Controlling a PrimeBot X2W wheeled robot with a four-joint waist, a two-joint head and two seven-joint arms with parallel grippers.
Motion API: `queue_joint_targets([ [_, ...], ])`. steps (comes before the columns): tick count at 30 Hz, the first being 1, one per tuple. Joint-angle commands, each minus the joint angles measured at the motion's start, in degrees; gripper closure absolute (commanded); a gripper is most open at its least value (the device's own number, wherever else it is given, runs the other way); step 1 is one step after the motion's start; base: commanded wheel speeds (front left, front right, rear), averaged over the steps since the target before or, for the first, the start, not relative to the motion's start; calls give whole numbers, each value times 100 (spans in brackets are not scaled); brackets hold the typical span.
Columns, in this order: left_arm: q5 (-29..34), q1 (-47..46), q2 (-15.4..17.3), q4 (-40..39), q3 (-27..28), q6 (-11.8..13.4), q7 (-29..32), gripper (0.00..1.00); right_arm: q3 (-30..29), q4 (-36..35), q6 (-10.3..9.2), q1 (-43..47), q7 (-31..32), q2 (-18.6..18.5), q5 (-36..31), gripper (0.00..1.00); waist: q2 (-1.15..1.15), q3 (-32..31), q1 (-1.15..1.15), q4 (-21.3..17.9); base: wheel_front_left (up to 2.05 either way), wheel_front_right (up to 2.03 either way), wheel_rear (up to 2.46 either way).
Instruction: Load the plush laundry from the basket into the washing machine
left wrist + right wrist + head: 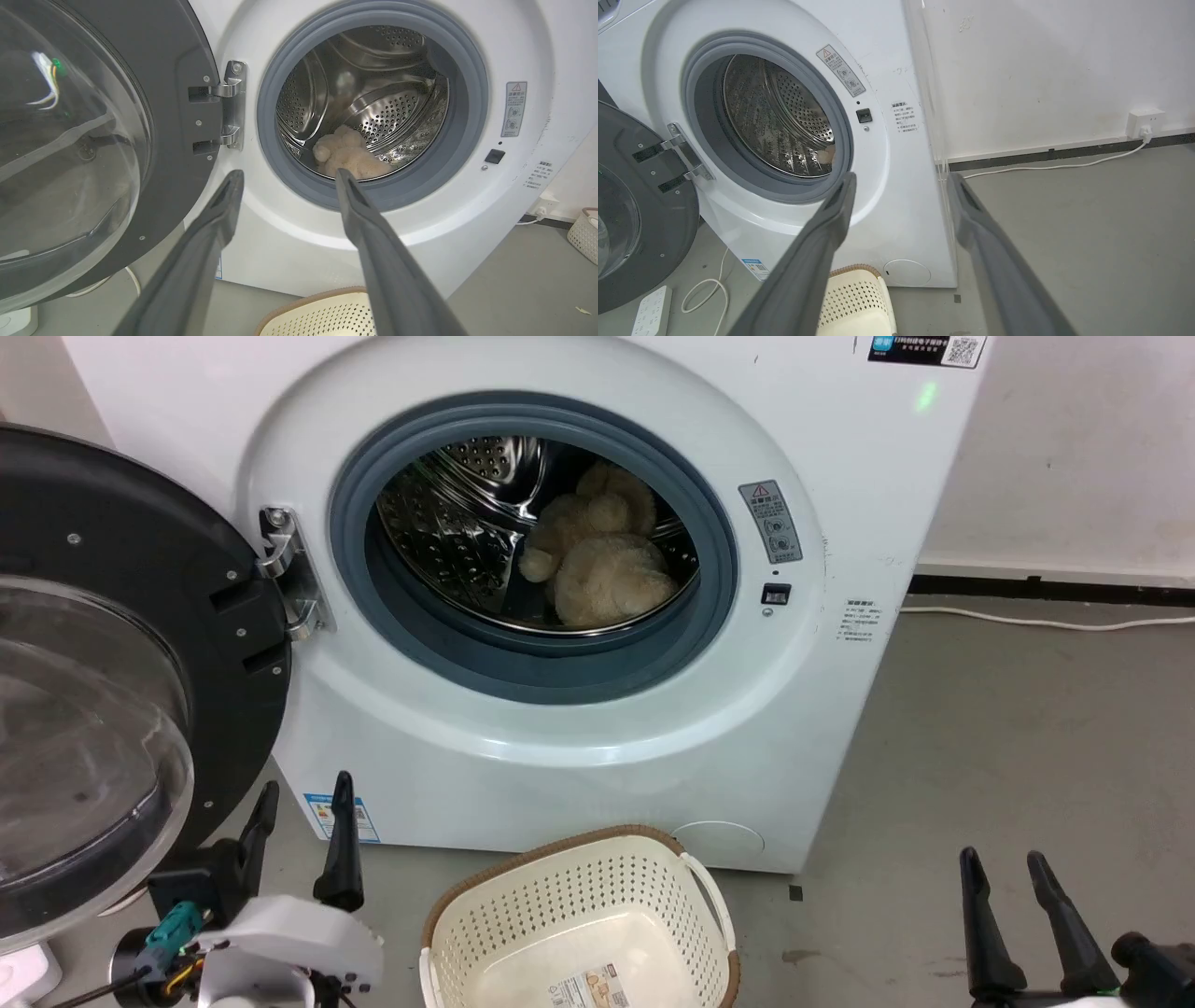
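Washer point(579, 784): door point(140, 616) swung wide on my left; I can't read its stickers point(771, 521).
Basket point(560, 845): on the floor before the washer, inside label point(590, 987) unreadable.
Plush point(597, 560): low in the drum point(448, 532), long axis front-to-back.
Left claw point(307, 784): fingers apart.
Right claw point(1003, 854): fingers apart.

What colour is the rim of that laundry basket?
The basket rim is brown with a woven look; the head view shows it best.
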Motion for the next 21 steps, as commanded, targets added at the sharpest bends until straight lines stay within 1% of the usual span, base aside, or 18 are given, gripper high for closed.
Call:
queue_joint_targets([
  [1,-42,124,58,-75,-12,-51,-12,0,-10,-47,5,113,7,-10,-63,0,0,-20,0,11,0,0,0],
  [9,-57,421,152,-207,-91,-176,-84,0,42,-147,5,252,35,-10,-361,0,0,-90,0,43,0,0,0],
  [14,3,545,267,-287,-169,-161,47,0,21,-210,5,324,70,-10,-503,0,0,-115,0,48,0,0,0],
  [21,99,605,378,-445,-252,-77,228,0,16,-286,5,386,158,-10,-625,0,0,-129,0,62,0,0,0],
])
